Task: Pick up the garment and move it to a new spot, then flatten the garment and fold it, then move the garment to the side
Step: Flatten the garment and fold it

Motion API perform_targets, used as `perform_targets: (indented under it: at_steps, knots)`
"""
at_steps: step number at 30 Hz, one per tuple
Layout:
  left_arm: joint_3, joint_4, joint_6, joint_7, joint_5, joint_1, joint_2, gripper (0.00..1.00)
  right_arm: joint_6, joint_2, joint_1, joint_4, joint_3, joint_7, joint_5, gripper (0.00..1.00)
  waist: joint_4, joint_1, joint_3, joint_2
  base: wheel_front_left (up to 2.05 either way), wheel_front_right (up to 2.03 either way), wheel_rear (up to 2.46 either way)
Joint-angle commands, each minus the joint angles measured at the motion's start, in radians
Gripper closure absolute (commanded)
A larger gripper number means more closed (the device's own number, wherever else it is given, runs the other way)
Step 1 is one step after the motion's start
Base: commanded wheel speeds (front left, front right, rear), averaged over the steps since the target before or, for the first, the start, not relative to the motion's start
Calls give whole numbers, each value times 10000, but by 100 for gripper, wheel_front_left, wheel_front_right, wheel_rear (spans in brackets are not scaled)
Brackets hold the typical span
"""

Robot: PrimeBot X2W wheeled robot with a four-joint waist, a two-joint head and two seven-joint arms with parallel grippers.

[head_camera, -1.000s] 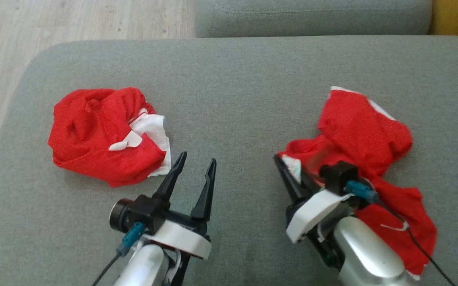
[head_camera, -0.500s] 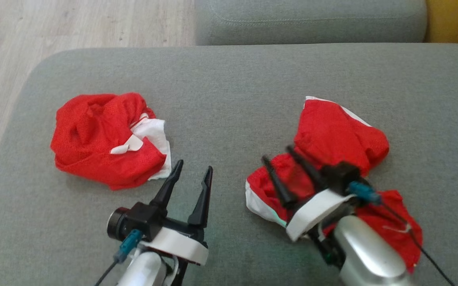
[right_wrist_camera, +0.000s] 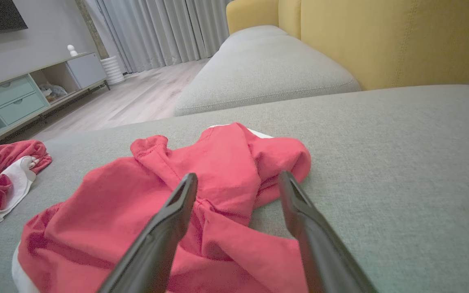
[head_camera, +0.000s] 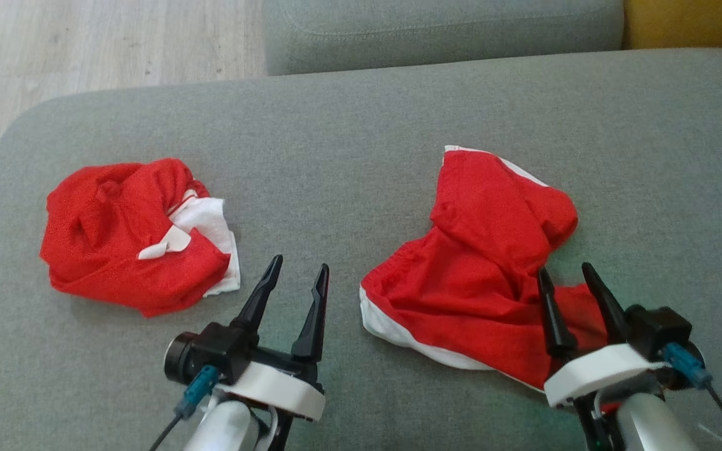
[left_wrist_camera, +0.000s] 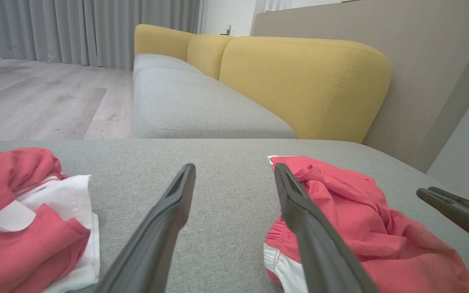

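Observation:
A red garment point(head_camera: 480, 275) with white trim lies crumpled on the grey cushion point(head_camera: 348, 144), right of centre. It also appears in the left wrist view point(left_wrist_camera: 348, 215) and the right wrist view point(right_wrist_camera: 218, 162). My right gripper point(head_camera: 565, 269) stands open over its near right part, with nothing between the fingers point(right_wrist_camera: 238, 175). A second red and white garment point(head_camera: 116, 250) lies bunched at the left point(left_wrist_camera: 14, 203). My left gripper point(head_camera: 300, 263) is open above bare cushion between the two point(left_wrist_camera: 234, 167).
Wooden floor point(head_camera: 85, 44) lies beyond the cushion's rounded far left corner. Another grey seat point(head_camera: 442, 31) with yellow backrests point(left_wrist_camera: 299, 81) adjoins the far side. A low cabinet point(right_wrist_camera: 23, 97) stands across the room. My right gripper's fingers point(left_wrist_camera: 454, 209) show at the left wrist view's right edge.
My right gripper opened, let go of the right garment and drew back toward the near right. The garment settled lower and further left. The camera shifted too. The left gripper stayed open.

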Motion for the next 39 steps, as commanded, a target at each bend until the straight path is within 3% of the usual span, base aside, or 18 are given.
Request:
perform_targets:
  at_steps: [1, 12, 26, 28, 39]
  knots:
    - [338, -361, 1, -53, 16, -319, -7, 0, -7, 30, -430, -536, 194, 16, -74, 0, -28, 1, 71, 0, 0, 0, 0]
    - [105, -310, -43, -53, -39, -613, -7, 0, -7, 30, -1299, -702, 819, 474, -426, 0, 429, 1, 614, 0, 0, 0, 0]
    - [-78, -284, 17, -53, -155, -841, -7, 0, -7, 30, -2774, 1423, 1016, 795, -446, 0, 1144, 1, 1045, 0, 0, 0, 0]
    - [-52, -283, 19, -53, -146, -828, -7, 0, -7, 30, -2885, 1653, 1033, 704, -317, 100, 1156, 1, 1055, 0, 0, 0, 0]
    - [122, -229, 20, -53, -69, -671, -7, 0, -7, 30, -3228, 1924, 151, -104, 197, 100, 862, 1, 781, 0, 0, 0, 0]
